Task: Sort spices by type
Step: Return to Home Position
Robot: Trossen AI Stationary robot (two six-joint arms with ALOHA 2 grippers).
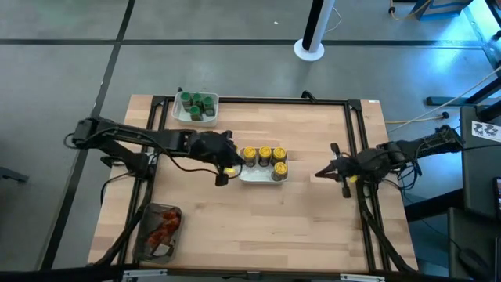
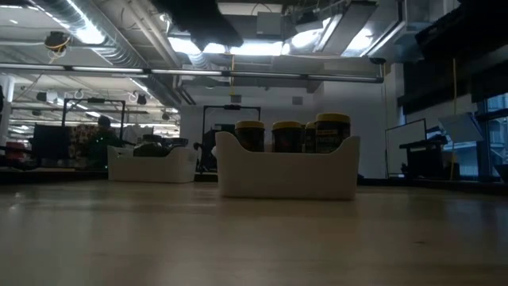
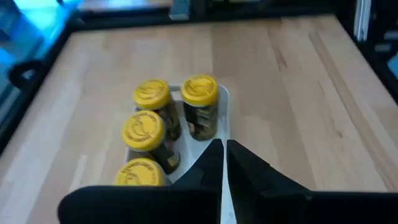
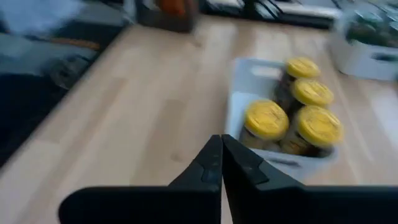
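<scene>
Several yellow-lidded jars (image 1: 264, 157) stand upright in a white tray (image 1: 258, 178) at the table's middle; they also show in the left wrist view (image 3: 199, 93) and the right wrist view (image 4: 266, 118). Several green-lidded jars (image 1: 196, 103) fill a white tray (image 1: 178, 117) at the far left. Red-orange packets (image 1: 163, 229) lie in a clear tub (image 1: 145, 247) at the near left. My left gripper (image 1: 228, 171) hovers shut just left of the yellow-jar tray, holding nothing. My right gripper (image 1: 318, 175) is shut and holds nothing, above the bare table to the right of that tray.
Dark frame rails (image 1: 360, 125) run along the table's edges. Bare wood (image 1: 266, 227) lies between the yellow-jar tray and the near edge. In the low view the yellow-jar tray (image 2: 286, 171) stands in front, with the other tray (image 2: 151, 164) behind it to the left.
</scene>
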